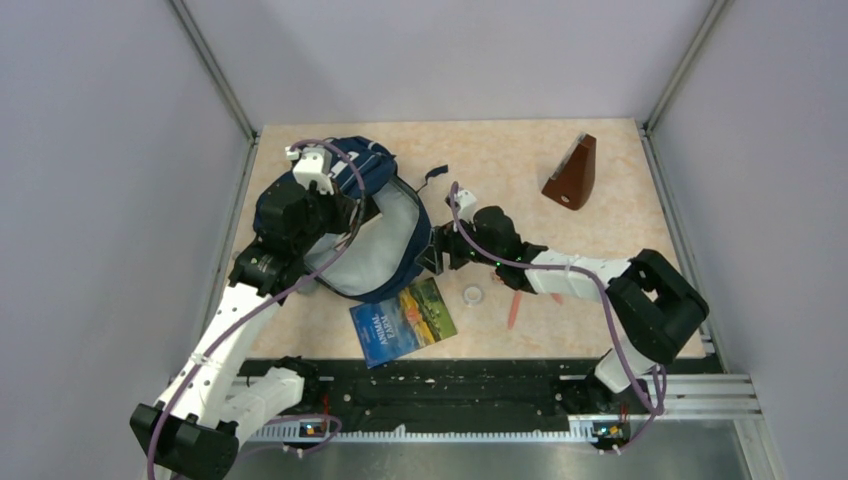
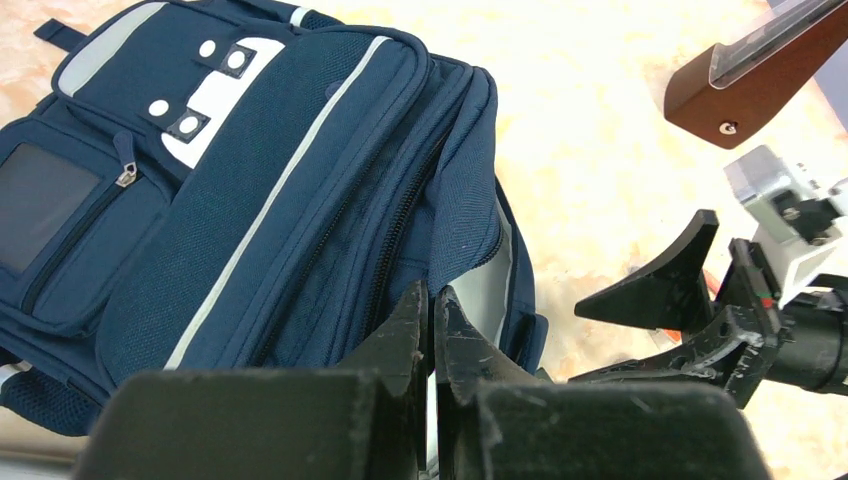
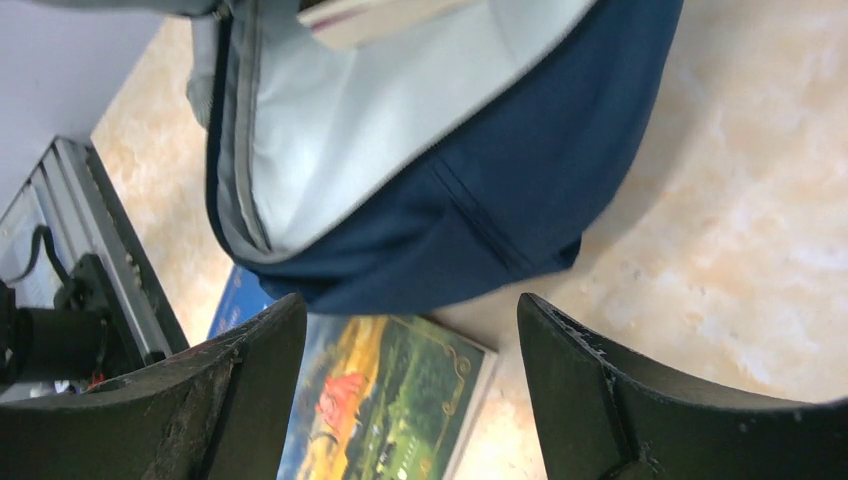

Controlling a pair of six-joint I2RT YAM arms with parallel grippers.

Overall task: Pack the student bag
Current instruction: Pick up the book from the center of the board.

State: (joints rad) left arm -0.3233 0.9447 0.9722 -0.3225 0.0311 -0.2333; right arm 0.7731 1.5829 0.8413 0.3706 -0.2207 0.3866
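1. The student bag [image 1: 375, 170] lies on its side in the upper left part of the tabletop [image 1: 500, 160] in the top view. Its navy front pockets face the far left corner, and its open mouth with grey lining faces the centre.
2. In the left wrist view the bag [image 2: 250, 180] fills the left half of the frame. It shows light grey stripes, a zipped pocket and a white patch with studs.
3. The left fingers [image 2: 405, 335] are nearly closed at the rim of the bag's mouth. A thin strip of the navy fabric edge is pinched between them.
4. The right fingers [image 3: 240, 390] are spread wide and hold nothing. They sit just beside the right edge of the bag's mouth, and the navy bottom of the bag [image 3: 480, 210] lies just beyond their tips in the right wrist view.
5. A book [image 1: 403, 322] with a blue and green picture cover lies flat just below the bag, towards the lower centre. One corner of it is tucked under the bag's edge in the right wrist view [image 3: 390, 400].
6. A small white round item [image 1: 472, 295] lies right of the book.
7. A thin orange-red stick [image 1: 514, 310] lies further right, partly under the right arm.
8. A brown wedge-shaped object [image 1: 572, 172] stands in the upper right, well apart from the bag.
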